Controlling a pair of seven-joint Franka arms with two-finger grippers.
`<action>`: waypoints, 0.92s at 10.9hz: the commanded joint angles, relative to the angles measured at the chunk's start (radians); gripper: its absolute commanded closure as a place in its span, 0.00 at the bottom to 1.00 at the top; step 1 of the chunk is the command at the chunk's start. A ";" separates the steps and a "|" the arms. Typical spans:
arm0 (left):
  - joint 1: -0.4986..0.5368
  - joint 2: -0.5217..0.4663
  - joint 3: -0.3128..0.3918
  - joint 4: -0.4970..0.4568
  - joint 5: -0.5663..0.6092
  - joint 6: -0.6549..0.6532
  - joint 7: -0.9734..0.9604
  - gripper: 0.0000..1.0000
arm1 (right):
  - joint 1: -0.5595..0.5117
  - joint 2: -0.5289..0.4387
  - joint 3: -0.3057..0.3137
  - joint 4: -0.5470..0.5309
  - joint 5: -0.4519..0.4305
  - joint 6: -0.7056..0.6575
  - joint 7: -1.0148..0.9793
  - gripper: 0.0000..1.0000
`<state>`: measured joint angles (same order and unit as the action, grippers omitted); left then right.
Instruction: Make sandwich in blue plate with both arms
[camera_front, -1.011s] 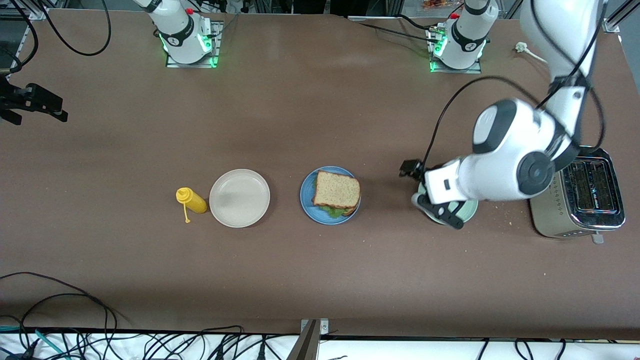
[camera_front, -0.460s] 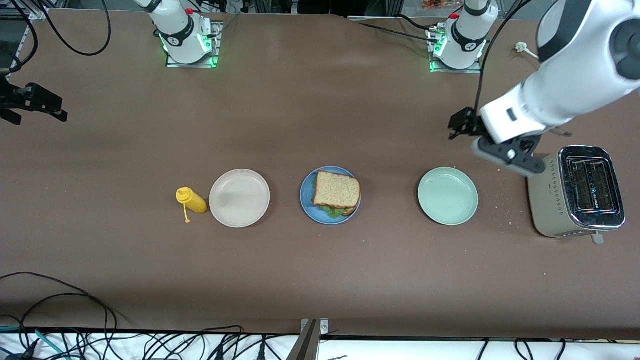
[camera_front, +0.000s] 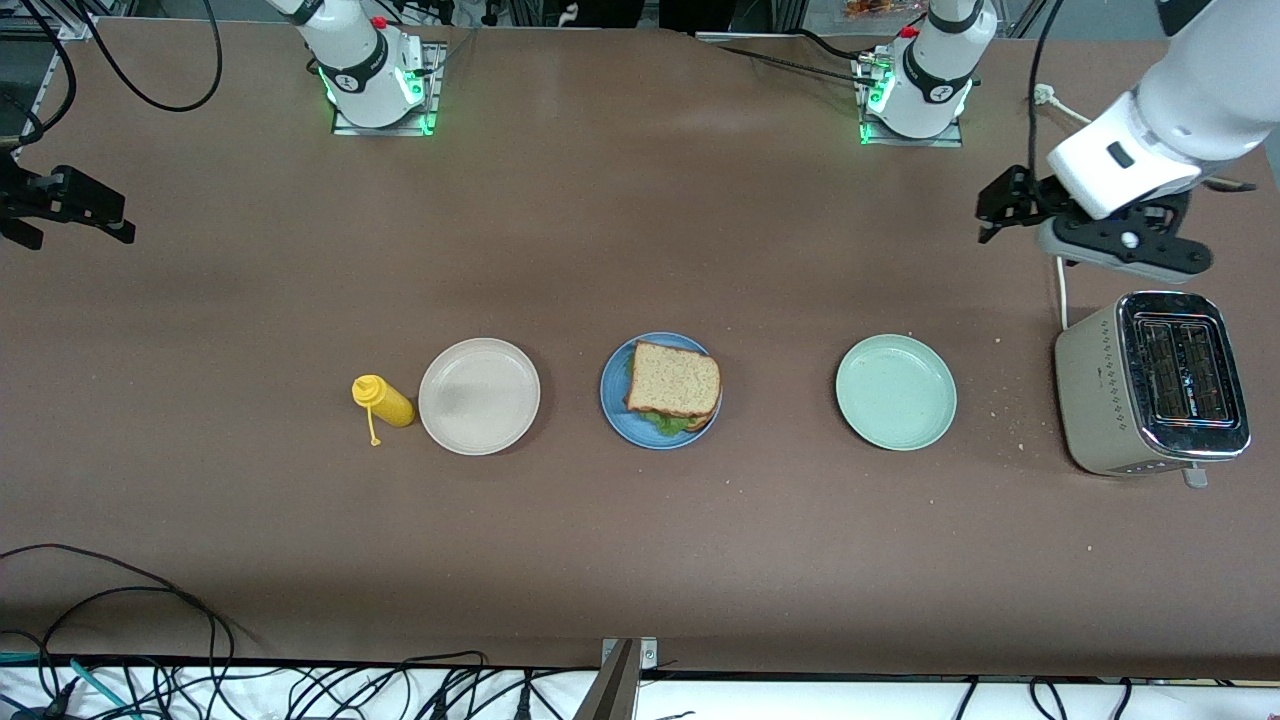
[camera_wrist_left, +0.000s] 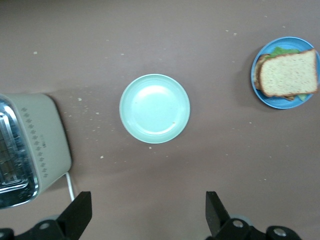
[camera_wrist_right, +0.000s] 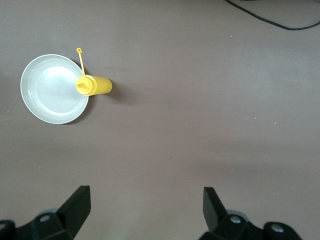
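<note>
Left gripper (camera_front: 1000, 212) was up in the air over bare table at the left arm's end, above the ground between the toaster (camera_front: 1150, 385) and the left arm's base; its fingers (camera_wrist_left: 77, 215) were spread wide, holding and touching nothing. Right gripper (camera_front: 50, 205) hung at the table's edge at the right arm's end, waiting; fingers (camera_wrist_right: 77, 205) likewise wide apart and holding nothing. The sandwich (camera_front: 673, 385) lay assembled on the blue plate (camera_front: 612, 400) mid-table, lettuce showing at its near edge; pale green plate (camera_front: 896, 392) beside it toward the toaster, beige-white plate (camera_front: 479, 396) toward the right arm's end, yellow squeeze bottle (camera_front: 382, 401) lying just beside that plate; open table lay around all three plates.
</note>
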<state>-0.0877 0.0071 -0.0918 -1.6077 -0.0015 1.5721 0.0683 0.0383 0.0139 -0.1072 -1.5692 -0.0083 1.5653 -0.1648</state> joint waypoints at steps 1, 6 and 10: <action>0.019 -0.027 0.006 -0.020 0.035 -0.001 -0.013 0.00 | -0.003 -0.002 0.001 0.014 0.002 -0.016 -0.013 0.00; 0.068 -0.018 0.009 0.006 0.034 -0.063 -0.010 0.00 | -0.003 -0.003 0.001 0.014 0.002 -0.014 -0.013 0.00; 0.075 -0.018 0.004 0.009 0.034 -0.064 -0.010 0.00 | -0.003 -0.003 0.001 0.014 0.002 -0.014 -0.013 0.00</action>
<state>-0.0133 -0.0026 -0.0787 -1.6071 0.0019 1.5261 0.0664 0.0384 0.0138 -0.1070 -1.5692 -0.0083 1.5653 -0.1649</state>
